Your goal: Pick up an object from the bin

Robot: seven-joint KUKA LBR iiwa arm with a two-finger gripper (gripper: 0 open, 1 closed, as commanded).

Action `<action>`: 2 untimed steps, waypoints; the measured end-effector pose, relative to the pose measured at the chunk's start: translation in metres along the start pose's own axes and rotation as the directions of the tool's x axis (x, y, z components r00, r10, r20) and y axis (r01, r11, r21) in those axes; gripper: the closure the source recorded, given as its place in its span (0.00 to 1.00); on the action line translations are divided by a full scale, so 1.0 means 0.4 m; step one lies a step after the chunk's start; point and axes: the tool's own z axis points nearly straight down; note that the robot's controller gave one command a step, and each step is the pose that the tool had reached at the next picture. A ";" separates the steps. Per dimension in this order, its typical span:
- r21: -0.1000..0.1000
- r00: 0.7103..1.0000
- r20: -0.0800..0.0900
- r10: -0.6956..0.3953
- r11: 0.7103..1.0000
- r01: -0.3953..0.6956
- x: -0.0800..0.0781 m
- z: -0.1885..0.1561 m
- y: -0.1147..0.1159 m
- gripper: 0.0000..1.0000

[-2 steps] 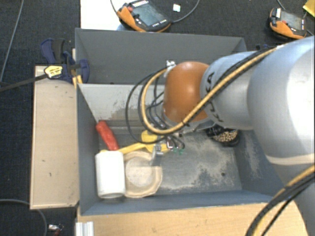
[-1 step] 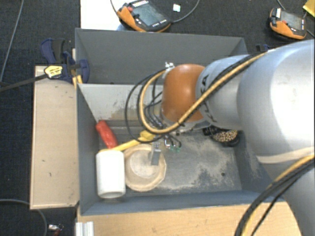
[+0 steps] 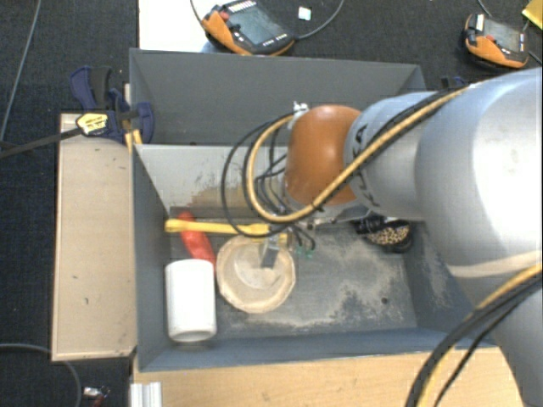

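where the arm [image 3: 458, 176] is being held in from the right, it is being stretched low across the bin [image 3: 254, 91], with its thick silver body lying over the right half of the floor. the wrist is being bent downward, the orange cover [image 3: 318, 155] is being turned toward the back wall, and black and yellow cables [image 3: 246, 176] are being looped out to its left. below the cover, the gripper [image 3: 271, 254] is being pointed down into the front left part of the bin. its tip is being seen inside the outline of a dish [image 3: 254, 276], a pale, see-through round thing lying flat on the floor. whether the tip is touching the dish cannot be told. whether the gripper is being held wide or narrow cannot be told either, since it is being hidden by the wrist and cables. just left of the dish, a white cylinder [image 3: 191, 299] is lying on its side, close against the dish's rim. behind both, a red thing [image 3: 198, 244] is lying beside a yellow stick [image 3: 212, 225], which is being stretched across the floor toward the cables. at the right, a dark spotted thing [image 3: 386, 234] is being half covered by the arm.
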 end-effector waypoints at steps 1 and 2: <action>0.000 1.000 0.000 -0.001 1.000 0.001 0.000 0.000 0.000 1.00; 0.003 1.000 -0.005 -0.003 1.000 0.003 0.003 -0.102 -0.002 1.00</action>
